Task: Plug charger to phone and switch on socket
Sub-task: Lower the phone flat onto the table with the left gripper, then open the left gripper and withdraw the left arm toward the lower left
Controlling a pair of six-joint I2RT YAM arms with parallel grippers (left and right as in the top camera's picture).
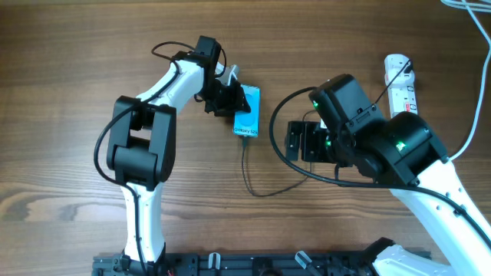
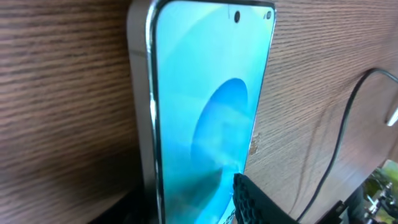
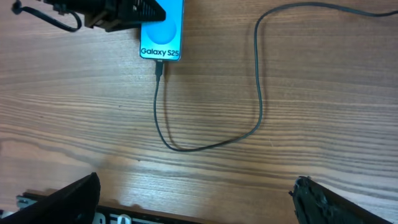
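Observation:
The phone (image 1: 248, 113) lies on the wooden table with its cyan screen up and its white text strip towards the front. It fills the left wrist view (image 2: 199, 106) and shows at the top of the right wrist view (image 3: 163, 30). My left gripper (image 1: 229, 98) (image 2: 186, 202) is opening at the phone's far end, one finger at each long edge. The charger (image 1: 257, 188) (image 3: 186, 148) is a thin black cable, and its connector tip (image 3: 160, 67) sits at the phone's near end. My right gripper (image 1: 301, 142) (image 3: 199, 205) is open and empty over bare table. The socket (image 1: 400, 77) lies at the far right, partly hidden by my right arm.
A thick white cable (image 1: 469, 17) runs along the far right edge. A black rail (image 1: 268, 264) lines the table's front edge and shows in the right wrist view (image 3: 74, 213). The charger loops between phone and right arm.

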